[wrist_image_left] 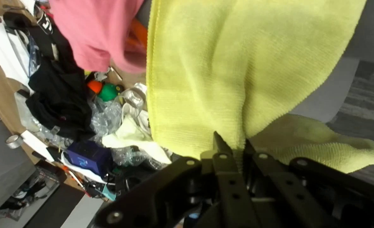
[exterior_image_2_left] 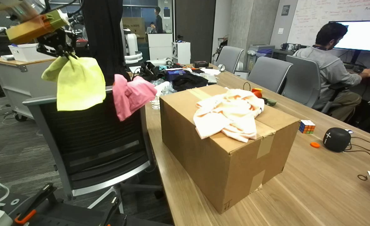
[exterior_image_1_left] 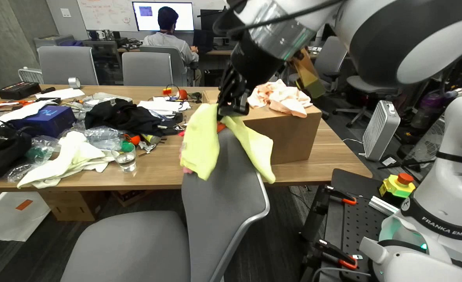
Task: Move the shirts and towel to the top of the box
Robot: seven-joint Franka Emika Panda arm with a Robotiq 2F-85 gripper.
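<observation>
Yellow and softly ribbed, the hemmed cloth towel (exterior_image_2_left: 80,86) hangs from the black two-finger gripper (wrist_image_left: 232,140), whose jaws are clamped on a gathered fold of it, leaving loose flaps to either side. It hangs by the back of a grey chair with a silver frame (exterior_image_1_left: 219,211), outside the long edge of the light wood table (exterior_image_2_left: 310,182); whether its lower hem brushes the chair is hard to tell from these angles. Over the top of that chair back, near the towel, is draped a crumpled pink shirt (exterior_image_2_left: 130,95).

A closed brown cardboard box (exterior_image_2_left: 200,150) stands on the table, just inside that long edge and toward the corner nearest the robot's white base (exterior_image_1_left: 434,223). On its top lies a pale peach shirt (exterior_image_2_left: 230,111) in a loose heap.

Farther along the same long edge, well apart from the cardboard box, lies a rumpled cream-white cloth (exterior_image_1_left: 68,156), a clear drinking glass (exterior_image_1_left: 126,161) just beside it. A heap of black fabric (exterior_image_1_left: 123,117) and a dark blue box (exterior_image_1_left: 45,120) lie farther in. Toward the opposite long edge, in an exterior view, are a multicoloured puzzle cube (exterior_image_2_left: 307,126), a small flat orange disc (exterior_image_2_left: 314,144) and a rounded black speaker (exterior_image_2_left: 337,139).
</observation>
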